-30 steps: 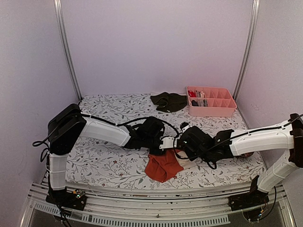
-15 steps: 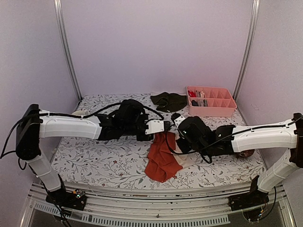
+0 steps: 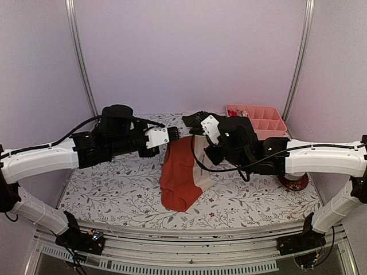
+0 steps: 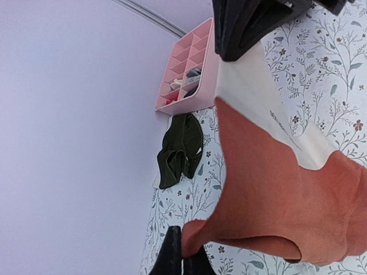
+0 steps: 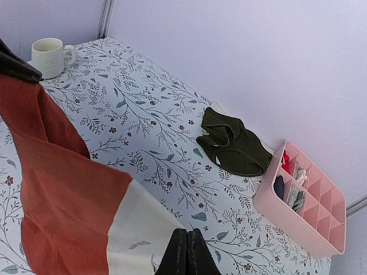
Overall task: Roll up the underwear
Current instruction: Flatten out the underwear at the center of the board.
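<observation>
Both arms reach in over the middle of the table (image 3: 114, 189) and hold cloth stretched between them, above the flowered surface. The left gripper (image 4: 182, 260) is clenched on a top corner of the red underwear (image 3: 178, 172). The right gripper (image 5: 184, 255) is pinched tight on the edge of the whitish underwear (image 5: 143, 229), which lies against the red piece along a slanted edge; whether the two are joined cannot be told. From the top edge between the grippers the red cloth hangs in a long fold toward the near edge of the table. Its rounded lower end is close to the surface, though contact cannot be told. Printed table surface shows on both sides of the hanging cloth, with a wider stretch on the left under the left arm. The dark olive underwear (image 5: 232, 143) lies crumpled at the far edge, well apart from the held cloth and near the pink tray (image 5: 304, 220). The tray sits in the far right corner beside the wall, with small items in a few of its compartments at the end nearest the olive piece. A white mug (image 5: 50, 56) stands upright at the far left corner.
</observation>
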Controlling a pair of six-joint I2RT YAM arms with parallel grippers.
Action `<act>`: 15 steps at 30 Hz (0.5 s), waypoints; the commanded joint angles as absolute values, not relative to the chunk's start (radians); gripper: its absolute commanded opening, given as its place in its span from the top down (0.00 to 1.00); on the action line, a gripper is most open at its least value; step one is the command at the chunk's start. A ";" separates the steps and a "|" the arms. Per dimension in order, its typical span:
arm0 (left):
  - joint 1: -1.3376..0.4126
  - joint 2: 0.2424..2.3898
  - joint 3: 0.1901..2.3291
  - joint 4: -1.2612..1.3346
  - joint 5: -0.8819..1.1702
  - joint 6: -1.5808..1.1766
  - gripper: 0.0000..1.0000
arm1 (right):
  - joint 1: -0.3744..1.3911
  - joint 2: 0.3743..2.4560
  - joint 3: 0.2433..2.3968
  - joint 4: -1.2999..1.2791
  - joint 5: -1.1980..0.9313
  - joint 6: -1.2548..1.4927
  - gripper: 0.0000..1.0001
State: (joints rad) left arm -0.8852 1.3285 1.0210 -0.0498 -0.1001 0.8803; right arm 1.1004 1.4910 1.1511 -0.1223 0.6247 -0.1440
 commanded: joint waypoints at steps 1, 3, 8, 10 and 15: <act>-0.887 1.191 0.961 -0.140 -0.118 0.901 1.00 | 1.174 1.338 1.068 -0.019 0.545 -0.218 0.98; -0.910 1.118 0.927 -0.182 -0.116 0.908 1.00 | 1.224 1.290 1.038 -0.002 0.512 -0.229 0.98; -1.065 0.922 0.854 -0.299 -0.105 0.912 1.00 | 1.411 1.255 1.026 0.020 0.504 -0.270 0.98; -1.114 0.866 0.865 -0.353 -0.081 0.887 1.00 | 1.502 1.269 1.036 0.049 0.566 -0.300 0.98; -1.129 0.725 0.869 -0.421 0.041 0.882 1.00 | 1.587 1.366 1.122 0.045 0.800 -0.310 0.98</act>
State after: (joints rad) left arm -1.1126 0.8127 0.8642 -0.3332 -0.0410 0.8940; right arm 1.5608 1.2984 1.0554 0.0154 0.6102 -0.2897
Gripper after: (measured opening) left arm 0.011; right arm 0.019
